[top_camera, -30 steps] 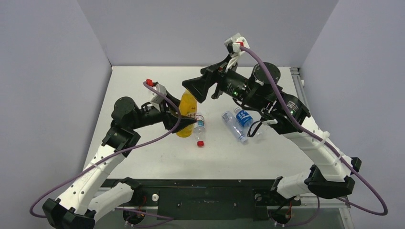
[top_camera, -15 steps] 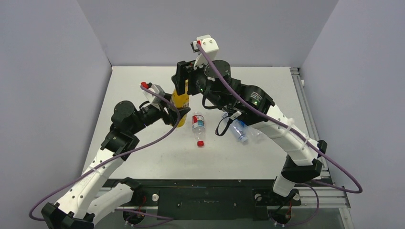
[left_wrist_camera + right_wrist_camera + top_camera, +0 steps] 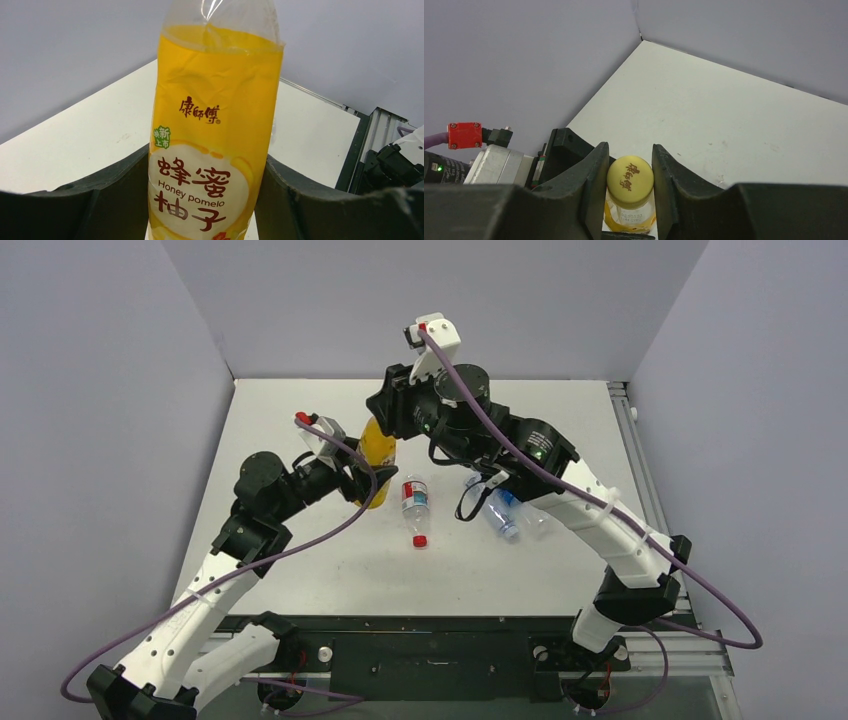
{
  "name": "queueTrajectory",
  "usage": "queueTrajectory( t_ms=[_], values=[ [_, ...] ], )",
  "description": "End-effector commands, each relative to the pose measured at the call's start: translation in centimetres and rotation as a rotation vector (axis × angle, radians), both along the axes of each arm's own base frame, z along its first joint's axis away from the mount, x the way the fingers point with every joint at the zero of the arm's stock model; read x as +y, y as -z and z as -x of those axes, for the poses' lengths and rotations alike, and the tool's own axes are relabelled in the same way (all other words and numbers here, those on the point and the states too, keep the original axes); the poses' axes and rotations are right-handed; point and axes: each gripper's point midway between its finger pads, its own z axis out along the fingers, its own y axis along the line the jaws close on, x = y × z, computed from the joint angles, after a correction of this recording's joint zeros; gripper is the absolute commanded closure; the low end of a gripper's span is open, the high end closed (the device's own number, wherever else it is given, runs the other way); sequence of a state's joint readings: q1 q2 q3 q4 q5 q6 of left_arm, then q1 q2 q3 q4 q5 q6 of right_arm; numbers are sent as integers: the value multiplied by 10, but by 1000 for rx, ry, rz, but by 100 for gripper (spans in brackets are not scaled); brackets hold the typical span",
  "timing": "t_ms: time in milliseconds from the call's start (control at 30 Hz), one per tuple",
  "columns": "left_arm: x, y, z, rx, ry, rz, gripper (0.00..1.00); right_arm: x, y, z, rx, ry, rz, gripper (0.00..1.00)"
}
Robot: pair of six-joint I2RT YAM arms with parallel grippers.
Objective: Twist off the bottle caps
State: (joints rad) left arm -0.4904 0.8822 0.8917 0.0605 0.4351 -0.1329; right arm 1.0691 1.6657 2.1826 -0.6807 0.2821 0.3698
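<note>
Tabletop (image 3: pixel 734 110) runs bare beyond the juice bottle (image 3: pixel 215 130); right gripper (image 3: pixel 629 167) arches over, pinching its yellow cap (image 3: pixel 629 181), left gripper (image 3: pixel 207 200) clamps its body.

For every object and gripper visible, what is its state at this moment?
juice bottle: upright, capped.
yellow cap: on the bottle, gripped.
left gripper: shut on juice bottle.
right gripper: shut on yellow cap.
red-label bottle: lying down, red cap on.
clear bottles: lying down, partly hidden by right arm.
</note>
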Motion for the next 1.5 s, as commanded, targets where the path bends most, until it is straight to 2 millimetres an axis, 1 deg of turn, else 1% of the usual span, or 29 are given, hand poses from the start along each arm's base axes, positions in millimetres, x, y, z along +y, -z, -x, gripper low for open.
queueTrajectory(
  t_ms=[0,33,67,100,133,167,200,267,400,433,533,600,667,733,767,800,833,900,933,967,1000,1033,1067,1100,1133,1233,1300,1333,1467],
  values=[
    [-6,-31,10,-46,51,78,100,-14,-30,14,-45,-141,-80,100],
    [-10,-31,17,-43,94,80,100,-11,-44,29,-72,-252,-121,100],
    [-12,-34,21,-34,118,93,100,-18,-44,31,-88,-286,-121,100],
    [-16,-34,31,-34,175,94,100,-12,-53,46,-118,-392,-152,100],
    [-19,-37,37,-26,211,111,100,-14,-51,60,-133,-489,-153,100],
    [-22,-38,47,-25,267,112,100,-13,-57,67,-163,-535,-168,100],
    [-24,-41,54,-17,301,128,100,-14,-57,79,-177,-616,-166,100],
    [-29,-45,70,0,394,145,100,-14,-59,95,-196,-722,-161,100],
    [-34,-45,94,60,539,154,100,-14,-59,115,-213,-855,-156,100],
    [-36,-44,100,77,585,145,100,-14,-60,116,-217,-869,-156,100],
    [-38,-39,106,109,633,132,100,-14,-59,120,-219,-902,-154,100],
    [-38,-37,103,111,623,126,100,-15,-56,117,-213,-881,-142,100],
    [-39,-38,89,102,551,134,100,-16,-51,102,-200,-795,-119,98],
    [-37,-37,75,82,478,126,100,-22,-48,79,-188,-649,-100,75],
    [-37,-35,70,67,452,114,100,-27,-47,62,-180,-542,-93,44],
    [-35,-35,60,58,399,115,100,-31,-43,54,-166,-483,-80,32],
    [-34,-32,55,38,372,96,100,-38,-43,39,-161,-380,-73,23],
    [-30,-28,39,19,289,74,100,-50,-43,26,-149,-248,-54,19],
    [-27,-25,30,6,238,54,100,-51,-44,29,-144,-225,-52,19],
    [-25,-23,26,1,215,48,100,-59,-46,21,-148,-143,-49,19],
    [-21,-20,17,-10,166,35,100,-57,-48,25,-147,-132,-57,18],
    [-19,-19,14,-18,145,28,100,-62,-49,20,-145,-72,-60,18],
    [-16,-18,7,-29,104,21,100,-61,-52,21,-135,-58,-83,18],
    [-14,-17,3,-33,84,18,100,-61,-50,16,-123,-22,-87,18],
    [-11,-16,-2,-42,49,12,100,-60,-52,16,-105,-8,-114,18],
    [-4,-16,-12,-53,-18,4,100,-51,-41,5,-59,35,-109,23],
    [-2,-17,-14,-61,-34,1,100,-44,-40,1,-36,47,-113,28],
    [-1,-17,-13,-66,-37,3,100,-37,-33,-3,-17,49,-105,31],
    [0,-17,-12,-66,-36,2,100,-18,-30,0,3,-5,-118,36]
  ],
)
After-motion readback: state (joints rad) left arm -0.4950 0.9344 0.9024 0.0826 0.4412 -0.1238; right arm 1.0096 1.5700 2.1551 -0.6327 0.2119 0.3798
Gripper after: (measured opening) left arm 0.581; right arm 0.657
